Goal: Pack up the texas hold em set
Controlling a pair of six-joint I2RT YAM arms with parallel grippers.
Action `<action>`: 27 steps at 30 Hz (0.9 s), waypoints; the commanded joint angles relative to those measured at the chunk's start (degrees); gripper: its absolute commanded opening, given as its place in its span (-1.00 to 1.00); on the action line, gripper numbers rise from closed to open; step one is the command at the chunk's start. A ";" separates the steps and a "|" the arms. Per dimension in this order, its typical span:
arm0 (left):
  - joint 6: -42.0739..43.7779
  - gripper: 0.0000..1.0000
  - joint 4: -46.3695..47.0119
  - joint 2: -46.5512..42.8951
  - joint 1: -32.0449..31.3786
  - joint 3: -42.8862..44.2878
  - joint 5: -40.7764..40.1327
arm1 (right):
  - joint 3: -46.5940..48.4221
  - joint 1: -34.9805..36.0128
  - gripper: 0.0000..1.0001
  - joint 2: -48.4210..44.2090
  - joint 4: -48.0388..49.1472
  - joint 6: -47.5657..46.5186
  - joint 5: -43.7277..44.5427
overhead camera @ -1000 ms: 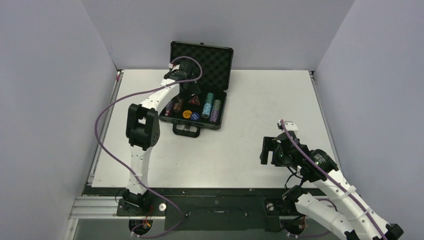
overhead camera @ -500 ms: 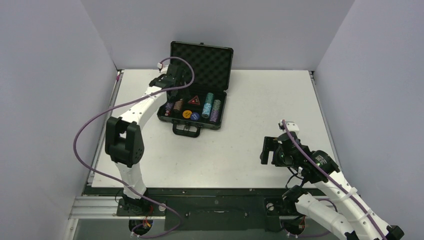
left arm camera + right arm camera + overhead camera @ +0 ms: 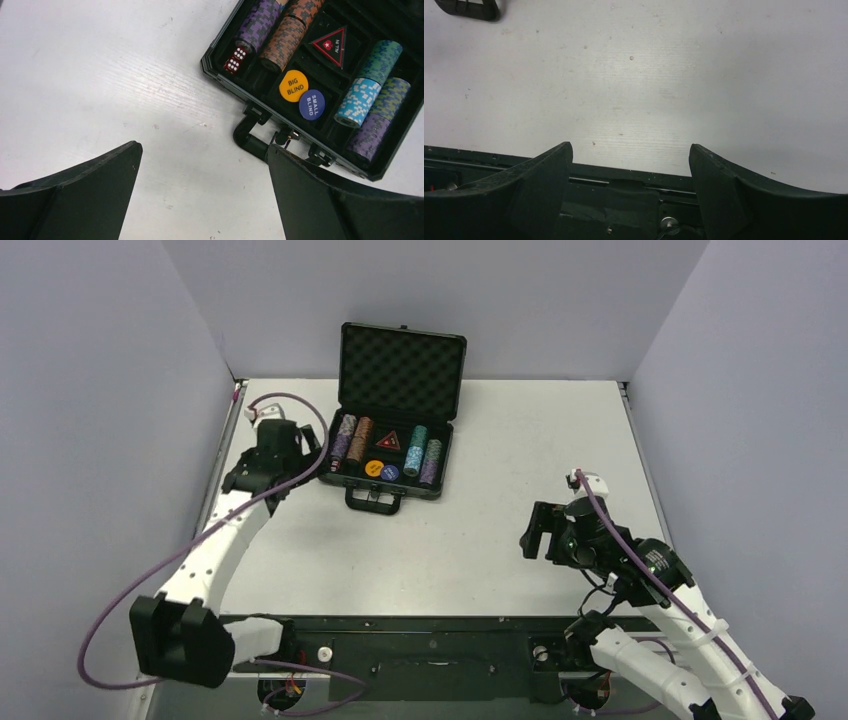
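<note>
At the far middle of the table (image 3: 500,460) the case (image 3: 432,490) lies open, its lid (image 3: 402,368) standing upright and its handle (image 3: 373,500) toward me. Every piece I can find already sits in the foam: purple chips (image 3: 257,25) and brown chips (image 3: 285,40) side by side on the left, dice (image 3: 234,60) at their near end, triangle (image 3: 332,42) in the middle with the yellow disc (image 3: 293,85) and blue disc (image 3: 311,104) below it, and teal chips (image 3: 370,80) on the right. Whether each stack is pressed fully home I cannot tell from these angles. My left gripper (image 3: 202,150) hangs just left of the case, fingers spread and carrying nothing. My right gripper (image 3: 630,150) is likewise spread and bare, well apart near the table's front edge. By my reckoning the filling is done; what is left is folding the lid down and fastening the latches.
</note>
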 commanded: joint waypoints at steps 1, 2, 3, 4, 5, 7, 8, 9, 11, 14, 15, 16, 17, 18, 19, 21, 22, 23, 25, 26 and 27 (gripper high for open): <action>3.08 0.93 2.87 -10.19 2.68 -5.69 6.97 | 4.77 0.31 0.64 1.83 2.70 1.35 1.50; 3.48 0.93 2.00 -12.61 3.60 -6.28 7.86 | 5.67 0.31 0.64 2.37 3.07 1.69 1.78; 4.32 0.93 1.36 -13.63 4.14 -7.00 9.43 | 6.07 0.31 0.64 2.69 3.72 1.84 1.90; 4.71 0.93 -0.09 -15.63 4.78 -7.24 9.84 | 6.80 0.31 0.64 3.35 4.24 2.08 2.06; 5.46 0.93 -2.08 -16.46 4.90 -7.42 9.70 | 7.52 0.31 0.64 3.71 5.25 2.16 2.08; 5.84 0.93 -4.18 -18.81 4.89 -7.73 9.14 | 8.54 0.32 0.64 4.99 6.84 2.50 2.17; 5.87 0.93 -5.91 -20.24 4.88 -7.91 9.08 | 9.00 0.31 0.64 6.13 7.30 2.60 2.24; 5.62 0.93 -7.27 -20.92 4.86 -8.64 9.08 | 10.11 0.31 0.64 6.81 7.88 2.64 2.26; 4.99 0.93 -8.48 -22.91 4.75 -10.15 9.40 | 12.16 0.31 0.64 8.87 8.57 2.41 2.57; 3.93 0.93 -9.13 -25.55 4.59 -12.50 10.20 | 15.20 0.31 0.65 12.54 9.47 1.24 4.32; 3.81 0.93 -9.46 -25.94 4.58 -13.37 10.52 | 16.45 0.31 0.65 13.23 9.80 1.00 4.89; 3.44 0.93 -9.64 -26.86 4.54 -13.68 10.38 | 16.99 0.31 0.64 14.67 10.68 0.44 5.97; 3.30 0.93 -10.18 -27.34 4.51 -13.93 9.58 | 17.91 0.31 0.64 15.35 11.32 0.16 6.37; 2.96 0.93 -10.40 -28.24 4.50 -13.95 8.87 | 18.25 0.31 0.64 16.71 12.86 -0.45 6.84; 2.98 0.93 -10.22 -28.69 4.52 -14.10 8.68 | 19.06 0.31 0.64 17.38 13.65 -0.86 6.94; 2.93 0.93 -9.64 -29.58 4.54 -14.82 8.25 | 20.97 0.31 0.64 19.69 15.97 -2.05 7.33; 2.85 0.93 -9.51 -29.61 4.52 -15.12 8.10 | 21.80 0.24 0.64 21.40 17.43 -3.00 7.17; 2.79 0.93 -9.53 -29.44 4.46 -15.08 8.16 | 23.64 0.23 0.64 22.95 18.17 -4.82 6.12; 3.10 0.93 -9.38 -29.52 4.37 -14.79 8.68 | 25.44 0.22 0.64 24.87 21.53 -7.41 3.75; 3.28 0.93 -9.12 -29.69 4.26 -15.04 9.02 | 26.11 0.22 0.64 25.41 24.45 -8.21 3.11; 3.31 0.93 -8.49 -30.08 3.84 -15.26 9.28 | 26.39 0.22 0.64 26.52 25.90 -9.24 2.36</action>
